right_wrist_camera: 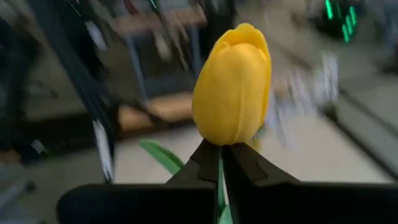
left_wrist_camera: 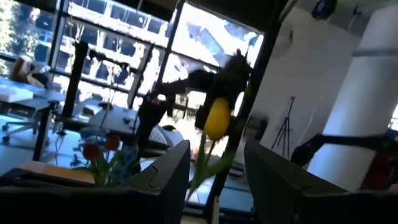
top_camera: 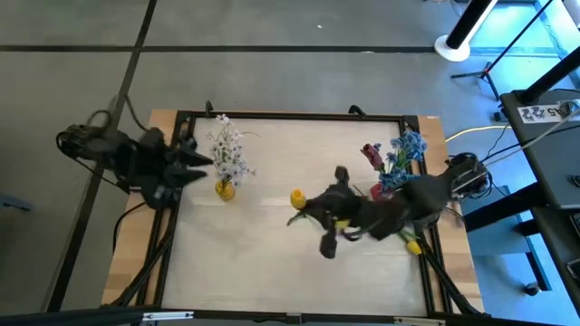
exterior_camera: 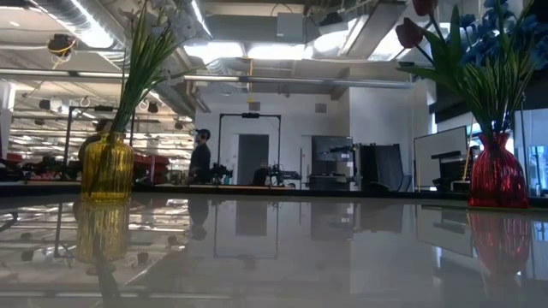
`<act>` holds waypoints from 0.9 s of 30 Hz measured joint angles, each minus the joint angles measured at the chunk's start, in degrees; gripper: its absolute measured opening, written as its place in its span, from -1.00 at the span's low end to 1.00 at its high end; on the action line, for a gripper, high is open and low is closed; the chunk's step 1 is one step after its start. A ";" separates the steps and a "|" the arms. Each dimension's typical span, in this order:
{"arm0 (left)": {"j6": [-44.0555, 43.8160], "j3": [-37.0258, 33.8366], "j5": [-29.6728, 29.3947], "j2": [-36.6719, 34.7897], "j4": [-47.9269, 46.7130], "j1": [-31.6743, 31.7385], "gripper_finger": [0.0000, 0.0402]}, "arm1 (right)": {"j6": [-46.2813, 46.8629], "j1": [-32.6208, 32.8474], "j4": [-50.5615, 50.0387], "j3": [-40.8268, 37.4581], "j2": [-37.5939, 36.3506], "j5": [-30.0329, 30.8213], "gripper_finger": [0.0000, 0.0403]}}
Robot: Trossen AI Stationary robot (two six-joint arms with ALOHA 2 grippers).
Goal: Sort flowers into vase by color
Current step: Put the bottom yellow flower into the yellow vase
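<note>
A yellow tulip point(right_wrist_camera: 233, 87) is up in the air over the middle of the table, with my right gripper point(top_camera: 310, 205) shut on it. A yellow vase point(top_camera: 225, 188) with white sprigs point(top_camera: 227, 149) stands at the left. A red vase point(exterior_camera: 497, 175) with blue flowers point(top_camera: 410, 147) and a dark red tulip point(top_camera: 372, 154) stands at the right. My left gripper point(top_camera: 207, 164) hovers open beside the yellow vase, on its left, with nothing between its fingers point(left_wrist_camera: 168, 177). My right gripper pinches the tulip's green stem point(right_wrist_camera: 221, 186) between its two fingertips, right below the yellow bloom. The fingers come nearly level from the table's right side. The tulip is lifted clear of the table, bloom up, with stem and leaf point(left_wrist_camera: 208, 165) hanging below the fingers.
A black frame point(top_camera: 290, 116) runs around the tabletop. Another yellow flower point(top_camera: 412, 243) lies near the right edge under my right arm. The table's middle and near part show a bare white surface. A person point(exterior_camera: 199, 158) stands far off in the room.
</note>
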 joint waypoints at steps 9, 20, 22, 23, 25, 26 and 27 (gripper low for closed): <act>3.58 0.00 -0.13 11.59 13.58 -2.22 -0.26 | -18.75 -1.96 26.18 1.55 0.39 -10.43 -0.98; 7.00 0.00 -6.28 20.79 20.37 -3.37 -0.26 | -16.03 -5.81 20.42 1.53 1.56 -12.30 -0.98; 7.11 0.00 -7.07 22.15 20.43 -3.37 -0.26 | -15.94 -6.49 20.35 1.57 2.17 -12.03 -0.98; 7.53 0.00 -7.10 22.75 20.90 -3.37 -0.26 | -15.78 -6.46 19.65 1.54 2.32 -12.02 -0.98; 8.67 0.00 -7.47 23.70 22.43 -3.37 -0.26 | -15.14 -6.81 19.07 1.52 2.99 -12.04 -0.98; 9.31 0.00 -8.29 23.97 22.95 -3.37 -0.26 | -14.93 -7.18 19.55 1.55 3.26 -12.09 -0.98; 9.81 0.00 -9.03 24.36 23.58 -3.33 -0.26 | -14.71 -7.43 19.29 1.53 3.36 -12.08 -0.98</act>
